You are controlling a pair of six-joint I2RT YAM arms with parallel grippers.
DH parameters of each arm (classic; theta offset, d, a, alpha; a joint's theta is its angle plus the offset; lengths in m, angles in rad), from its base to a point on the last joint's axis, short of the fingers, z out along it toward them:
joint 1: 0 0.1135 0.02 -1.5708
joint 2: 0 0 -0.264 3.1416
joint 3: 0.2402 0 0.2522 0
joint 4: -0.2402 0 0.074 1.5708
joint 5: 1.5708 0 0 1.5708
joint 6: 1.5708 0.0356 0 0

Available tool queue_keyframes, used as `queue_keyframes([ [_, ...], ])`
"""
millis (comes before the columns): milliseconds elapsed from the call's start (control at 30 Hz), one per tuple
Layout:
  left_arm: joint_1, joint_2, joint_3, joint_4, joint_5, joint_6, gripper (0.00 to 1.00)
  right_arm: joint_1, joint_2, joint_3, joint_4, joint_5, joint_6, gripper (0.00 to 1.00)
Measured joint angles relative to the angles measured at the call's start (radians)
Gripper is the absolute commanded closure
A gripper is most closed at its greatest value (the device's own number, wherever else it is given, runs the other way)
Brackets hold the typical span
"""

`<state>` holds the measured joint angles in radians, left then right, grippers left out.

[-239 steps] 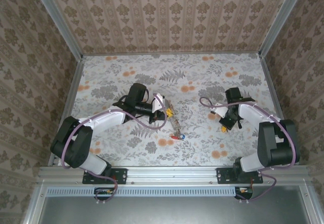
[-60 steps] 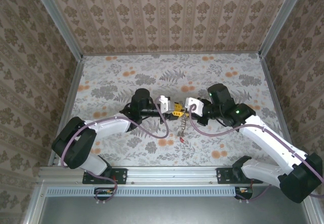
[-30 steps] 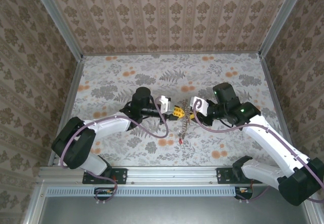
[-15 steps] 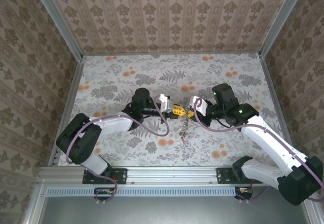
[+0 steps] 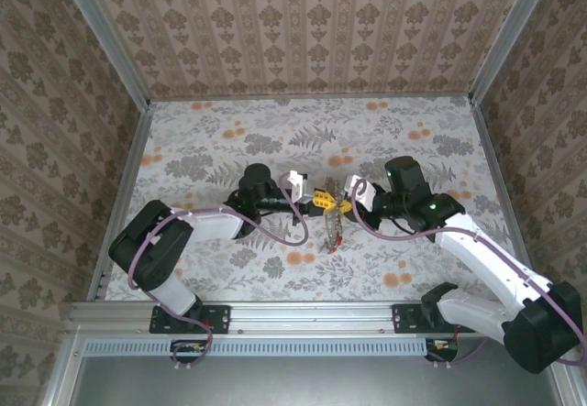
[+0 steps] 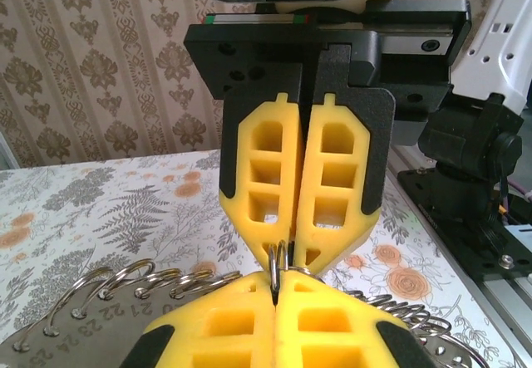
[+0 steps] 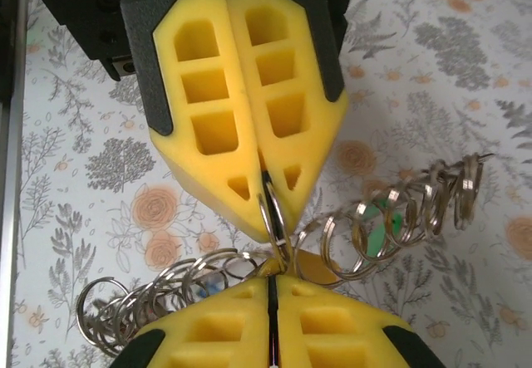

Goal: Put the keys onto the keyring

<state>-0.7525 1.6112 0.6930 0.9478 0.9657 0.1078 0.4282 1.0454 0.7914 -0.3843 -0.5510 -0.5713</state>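
The keyring (image 5: 332,230) is a chain of small metal rings hanging between my two grippers above the table. My left gripper (image 5: 321,200) is shut on one ring of the chain (image 6: 283,260), seen edge-on at its tips (image 6: 276,283). My right gripper (image 5: 346,206) faces it tip to tip, slightly open, with a small orange key (image 7: 312,269) at its tips (image 7: 270,278) against that same ring (image 7: 274,214). The rest of the rings fan out to both sides, carrying a green key (image 7: 386,225) and a blue key (image 7: 209,281).
The floral table (image 5: 229,131) is enclosed by patterned walls at the back and sides, with metal rails (image 5: 128,177) along the left and right edges. Both arms reach in from the near edge and meet at the table's middle.
The grippers have come together tip to tip at the table's middle. The left arm's elbow has swung a little to the right, and the hanging chain has shifted slightly under the tips.
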Motion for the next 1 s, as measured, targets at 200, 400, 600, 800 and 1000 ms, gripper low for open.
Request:
queue_keyframes([
  [200,0.0,0.0,0.0,0.042,0.001,-0.004,1.0,-0.016,-0.044,-0.01,0.037,-0.006,0.0,0.89],
  [400,-0.002,0.0,-0.001,0.051,0.007,-0.004,1.0,-0.016,-0.044,-0.01,0.047,-0.044,0.001,0.86],
  [600,-0.002,0.0,-0.009,0.056,0.007,-0.005,1.0,-0.018,-0.028,-0.01,0.052,-0.073,0.002,0.84],
  [800,-0.002,0.009,-0.01,0.071,0.007,-0.012,1.0,-0.02,-0.021,-0.01,0.053,-0.086,-0.001,0.83],
  [1000,0.0,0.032,-0.01,0.085,0.007,-0.019,1.0,-0.02,0.005,-0.01,0.053,-0.086,-0.008,0.81],
])
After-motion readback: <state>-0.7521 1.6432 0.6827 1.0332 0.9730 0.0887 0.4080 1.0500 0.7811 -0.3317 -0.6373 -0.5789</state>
